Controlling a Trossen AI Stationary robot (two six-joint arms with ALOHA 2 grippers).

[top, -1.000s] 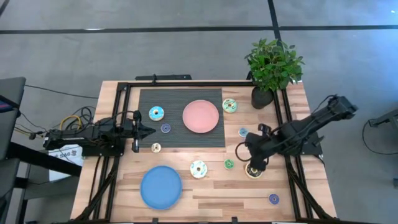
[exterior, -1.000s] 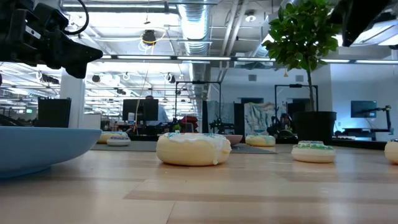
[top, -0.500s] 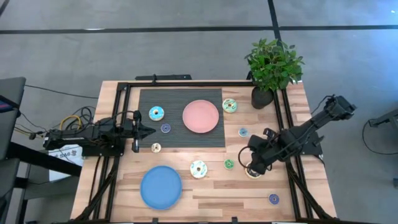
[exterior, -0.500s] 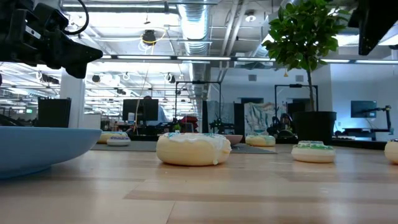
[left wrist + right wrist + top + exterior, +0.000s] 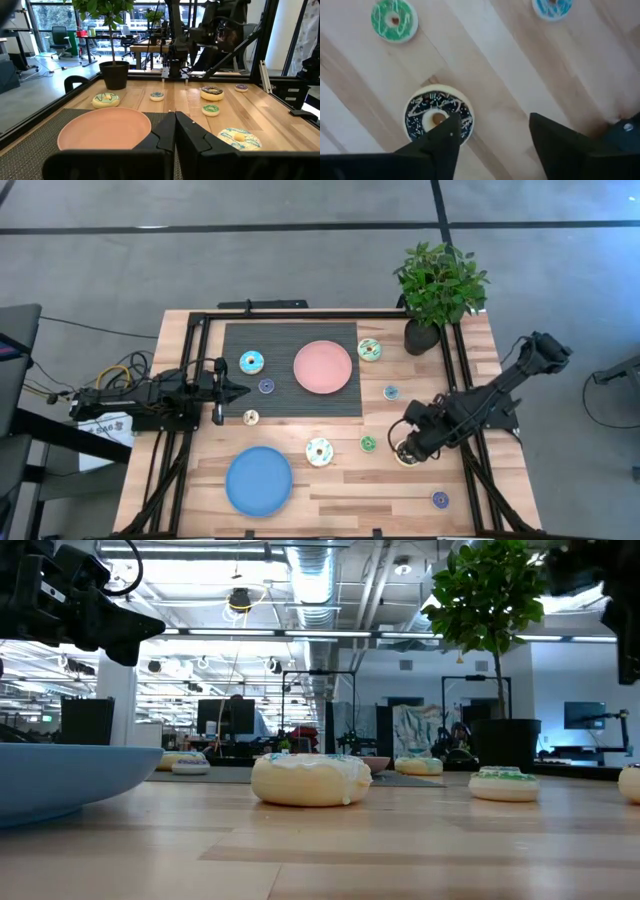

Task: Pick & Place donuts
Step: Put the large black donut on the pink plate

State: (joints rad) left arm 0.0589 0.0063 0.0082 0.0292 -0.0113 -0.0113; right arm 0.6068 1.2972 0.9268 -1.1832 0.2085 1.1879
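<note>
I am hanging my right gripper (image 5: 490, 135), fingers spread and empty, directly above the dark-iced donut (image 5: 439, 119) at the table's four o'clock so I can straddle it, while my left gripper (image 5: 175, 131) is waiting clenched at nine o'clock.

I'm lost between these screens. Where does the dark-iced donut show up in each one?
High view: dark-iced donut right of centre, mostly hidden under the right hand.
Low view: probably the cream sliver at the right edge; its icing cannot be seen.
Left wrist view: far off on bare wood.
Right wrist view: close up, by one dark finger.
Shared landmark: the small green donut beside it, seen in all four views.
</note>
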